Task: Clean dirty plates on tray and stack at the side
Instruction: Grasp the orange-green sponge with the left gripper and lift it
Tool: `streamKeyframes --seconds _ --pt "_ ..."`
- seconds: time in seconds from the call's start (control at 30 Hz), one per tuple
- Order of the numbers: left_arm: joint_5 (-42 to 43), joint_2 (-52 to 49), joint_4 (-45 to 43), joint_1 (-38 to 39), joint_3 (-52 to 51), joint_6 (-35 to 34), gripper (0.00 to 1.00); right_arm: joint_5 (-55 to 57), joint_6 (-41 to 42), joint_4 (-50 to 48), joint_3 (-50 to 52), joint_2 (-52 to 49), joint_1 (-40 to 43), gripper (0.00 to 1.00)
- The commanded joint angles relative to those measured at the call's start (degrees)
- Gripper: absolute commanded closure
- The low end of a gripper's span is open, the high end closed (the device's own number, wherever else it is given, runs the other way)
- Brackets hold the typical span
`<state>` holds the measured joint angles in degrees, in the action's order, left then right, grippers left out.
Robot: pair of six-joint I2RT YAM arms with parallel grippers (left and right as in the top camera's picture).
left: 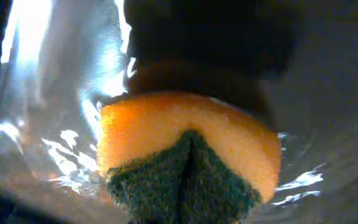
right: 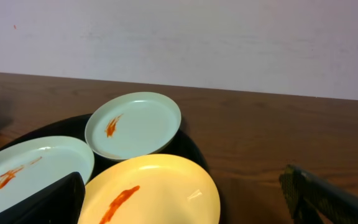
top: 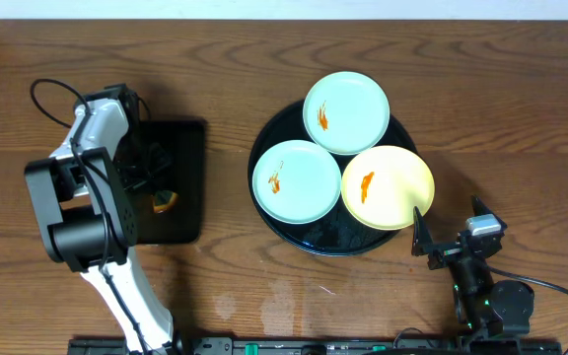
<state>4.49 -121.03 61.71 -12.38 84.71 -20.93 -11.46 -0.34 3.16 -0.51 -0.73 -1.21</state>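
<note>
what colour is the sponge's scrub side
Dark green, on an orange sponge; clearest in the left wrist view.

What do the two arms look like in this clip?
The left arm has chunky black joints and white shells, with a thin black cable looping off it. The right arm is slim and black, with a small silver block near its dark, wedge-shaped jaws.

You were at what looked like a robotics lab bench: the left arm (top: pixel 79 212) and the right arm (top: pixel 483 296) stood at a black rail (top: pixel 294 347) along the edge of a wood-grain table (top: pixel 215 69). The 3 plates (top: pixel 346 111) sat on the tray (top: pixel 333 239) before a plain pale wall (right: pixel 197 37).
</note>
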Motion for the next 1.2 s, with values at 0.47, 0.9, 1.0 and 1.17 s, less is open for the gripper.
streamKeyframes --seconds 0.47,0.9,1.0,1.17 --pt "5.6 30.7 -0.1 -4.6 5.2 -0.3 0.92 0.5 -0.6 0.1 0.2 0.2 0.5 0.01" --pt "12.6 19.6 -8.2 -4.7 -5.2 3.0 0.93 0.5 -0.6 0.1 0.2 0.2 0.5 0.01" --pt "12.6 21.8 -5.0 -4.7 -1.7 3.3 0.93 0.5 -0.6 0.1 0.2 0.2 0.5 0.01" --pt "13.1 28.9 -1.1 -4.7 5.4 2.7 0.93 0.5 -0.6 0.1 0.2 0.2 0.5 0.01"
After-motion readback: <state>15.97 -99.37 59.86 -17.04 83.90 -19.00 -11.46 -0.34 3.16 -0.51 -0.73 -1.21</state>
